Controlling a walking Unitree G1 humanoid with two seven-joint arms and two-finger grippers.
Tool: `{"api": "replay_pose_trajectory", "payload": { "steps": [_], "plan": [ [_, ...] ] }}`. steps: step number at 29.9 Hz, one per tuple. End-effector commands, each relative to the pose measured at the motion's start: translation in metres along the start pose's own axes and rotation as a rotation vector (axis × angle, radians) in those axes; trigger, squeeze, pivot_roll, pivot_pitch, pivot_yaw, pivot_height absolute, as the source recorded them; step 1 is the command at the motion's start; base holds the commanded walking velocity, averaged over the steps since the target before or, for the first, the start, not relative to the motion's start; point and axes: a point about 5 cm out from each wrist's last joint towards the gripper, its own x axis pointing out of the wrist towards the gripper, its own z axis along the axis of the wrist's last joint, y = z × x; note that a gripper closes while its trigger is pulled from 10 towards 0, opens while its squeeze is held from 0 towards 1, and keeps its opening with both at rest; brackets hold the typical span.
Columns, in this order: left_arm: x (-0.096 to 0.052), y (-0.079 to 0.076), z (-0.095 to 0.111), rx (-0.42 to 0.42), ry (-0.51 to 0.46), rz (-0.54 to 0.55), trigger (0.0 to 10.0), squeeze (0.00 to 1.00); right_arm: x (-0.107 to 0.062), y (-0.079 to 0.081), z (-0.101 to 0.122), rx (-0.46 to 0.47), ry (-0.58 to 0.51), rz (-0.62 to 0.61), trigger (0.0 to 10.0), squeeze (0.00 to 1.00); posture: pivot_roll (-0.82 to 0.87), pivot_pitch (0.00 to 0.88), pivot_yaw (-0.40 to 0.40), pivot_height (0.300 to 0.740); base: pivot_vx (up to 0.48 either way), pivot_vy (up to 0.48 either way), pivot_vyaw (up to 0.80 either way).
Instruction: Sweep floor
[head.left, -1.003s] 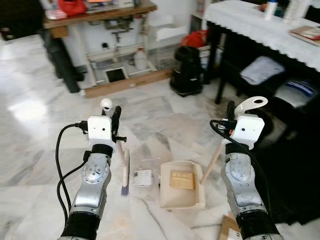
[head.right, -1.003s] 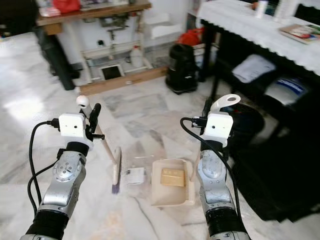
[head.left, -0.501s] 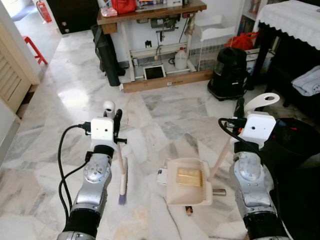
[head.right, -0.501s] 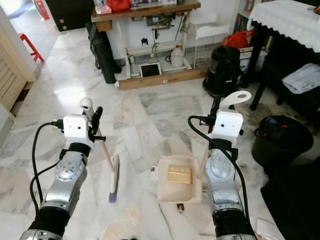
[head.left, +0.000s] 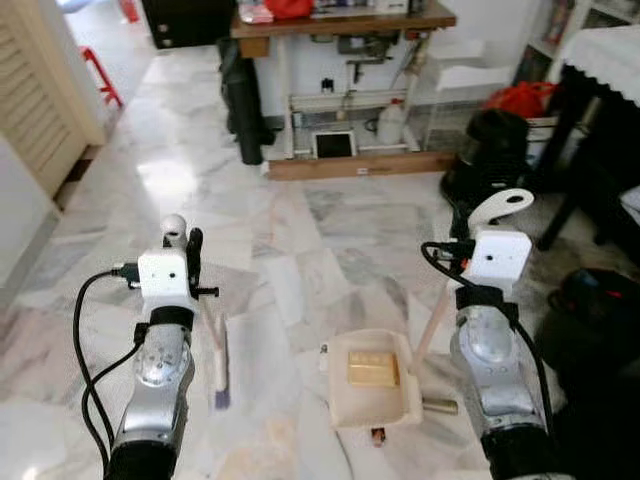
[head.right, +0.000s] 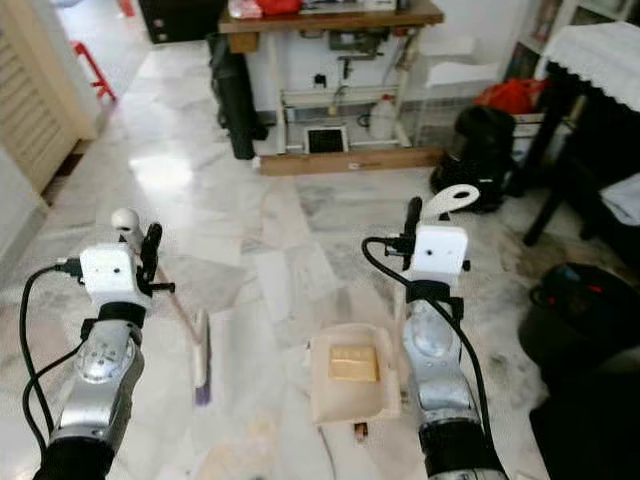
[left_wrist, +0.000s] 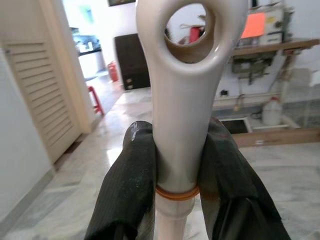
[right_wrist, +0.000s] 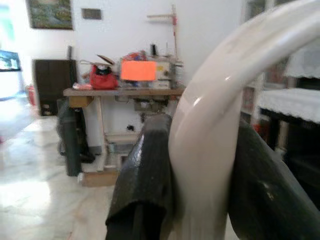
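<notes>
My left gripper is shut on the cream broom handle just below its hanging loop; its fingers press the shaft from both sides. The broom head rests on the marble floor, with dark bristles at its near end. My right gripper is shut on the curved top of the dustpan handle. The cream dustpan lies flat on the floor between the arms. A flat yellowish piece lies inside it.
Small debris and a short cylinder lie by the dustpan's near edge. At the right stand a black bin and a dark table leg. Ahead are a black vacuum and a wooden workbench. A louvred door is at the left.
The whole picture has swung left, bringing the louvred door into view. Both grippers keep their hold. The white paper scrap left of the dustpan is now nearly hidden at its edge.
</notes>
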Motion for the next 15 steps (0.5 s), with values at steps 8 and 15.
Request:
{"api": "replay_pose_trajectory", "payload": {
  "steps": [8, 15],
  "plan": [
    [0.015, -0.015, 0.014, -0.009, -0.064, -0.064, 10.0, 0.0, 0.004, -0.007, 0.01, -0.005, -0.053, -0.023, 10.0, 0.0, 0.0, 0.0, 0.062, 0.74, 0.0, 0.0, 0.8],
    [0.025, -0.014, 0.017, -0.016, -0.07, -0.066, 10.0, 0.0, 0.006, -0.012, 0.014, -0.012, -0.062, -0.043, 10.0, 0.0, -0.03, 0.0, 0.068, 0.74, 0.0, 0.0, 0.8]
  ]
}}
